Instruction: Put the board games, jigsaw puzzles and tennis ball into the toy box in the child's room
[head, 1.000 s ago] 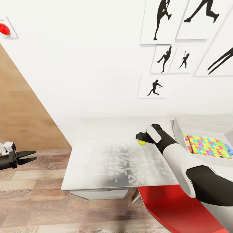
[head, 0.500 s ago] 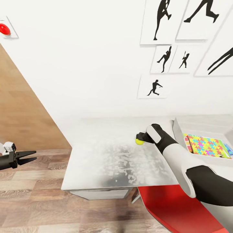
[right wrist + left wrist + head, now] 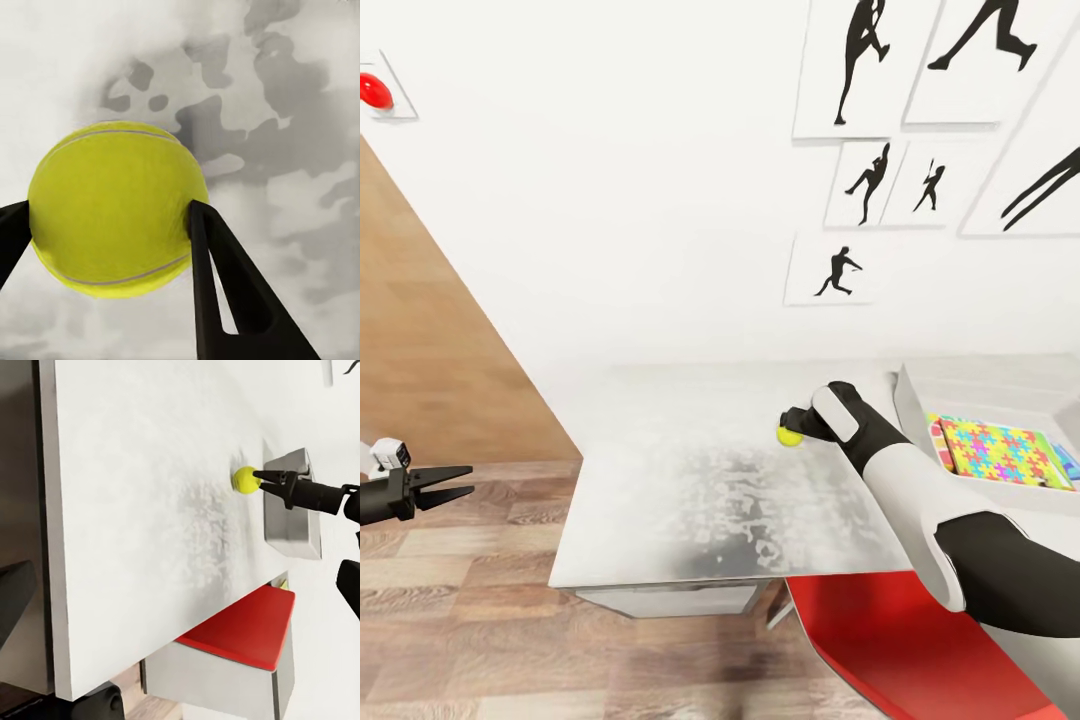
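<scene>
The right gripper (image 3: 793,424) pinches the round, fuzzy tennis ball (image 3: 790,437) over the mottled white table (image 3: 690,490).

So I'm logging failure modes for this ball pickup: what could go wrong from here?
The right gripper has its fingers at the sides of the tennis ball, apparently only at their tips, so the round ball may squirt out and roll across the table. On the way to the toy box, the ball or fingers might clip its near wall. Dropped from height, the ball could bounce off the jigsaw puzzle and out.
</scene>
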You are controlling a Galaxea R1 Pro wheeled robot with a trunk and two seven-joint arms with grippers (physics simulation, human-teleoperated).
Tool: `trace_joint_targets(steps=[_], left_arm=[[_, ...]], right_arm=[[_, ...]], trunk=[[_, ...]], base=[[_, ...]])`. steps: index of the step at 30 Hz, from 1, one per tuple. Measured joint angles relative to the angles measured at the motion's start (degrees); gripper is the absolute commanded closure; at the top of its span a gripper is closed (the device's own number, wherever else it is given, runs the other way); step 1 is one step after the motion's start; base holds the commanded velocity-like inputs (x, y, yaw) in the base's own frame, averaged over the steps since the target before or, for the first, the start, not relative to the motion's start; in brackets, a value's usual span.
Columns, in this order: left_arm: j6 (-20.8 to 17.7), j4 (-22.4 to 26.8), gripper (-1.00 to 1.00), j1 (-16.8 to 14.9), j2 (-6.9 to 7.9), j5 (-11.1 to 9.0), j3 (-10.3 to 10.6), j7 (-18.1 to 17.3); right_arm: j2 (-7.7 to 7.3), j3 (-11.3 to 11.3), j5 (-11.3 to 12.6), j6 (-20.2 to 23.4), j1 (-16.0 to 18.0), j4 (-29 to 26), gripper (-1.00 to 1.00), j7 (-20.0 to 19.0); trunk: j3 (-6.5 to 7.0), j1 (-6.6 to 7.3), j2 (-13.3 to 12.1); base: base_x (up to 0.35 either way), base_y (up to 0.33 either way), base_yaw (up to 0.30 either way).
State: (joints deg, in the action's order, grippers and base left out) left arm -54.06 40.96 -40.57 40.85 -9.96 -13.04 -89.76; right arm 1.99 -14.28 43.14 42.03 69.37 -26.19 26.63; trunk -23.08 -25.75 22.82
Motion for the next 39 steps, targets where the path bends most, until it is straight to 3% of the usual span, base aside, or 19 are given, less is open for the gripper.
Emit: trace_joint_targets(steps=[21,26,32,39], left_arm=[[0.0,0.0,-1.0,-0.1,-0.18,0.0,0.0,0.0],[0.0,0.0,-1.0,-0.1,-0.34,0.1,0.0,0.0],[0.0,0.0,-1.0,-0.1,-0.5,0.1,0.0,0.0],[0.0,0.5,-1.0,-0.1,-0.48,0.0,-0.2,0.0]], right_arm=[[-0.6,-0.3,-0.2,0.7,-0.1,-7.3,1.0,0.2],[-1.1,-0.1,-0.1,4.6,0.0,-13.6,1.0,1.0],[-1.97,0.3,0.1,9.4,0.0,-21.0,1.0,6.7],[-2.07,1.8,0.2,12.2,-0.1,-25.2,1.0,7.7]], trunk=[[1.9,0.0,0.0],[2.37,0.0,0.0],[2.93,0.0,0.0],[3.59,0.0,0.0]], base=[[0.0,0.0,0.0],[0.0,0.0,0.0],[0.0,0.0,0.0],[0.0,0.0,0.0]])
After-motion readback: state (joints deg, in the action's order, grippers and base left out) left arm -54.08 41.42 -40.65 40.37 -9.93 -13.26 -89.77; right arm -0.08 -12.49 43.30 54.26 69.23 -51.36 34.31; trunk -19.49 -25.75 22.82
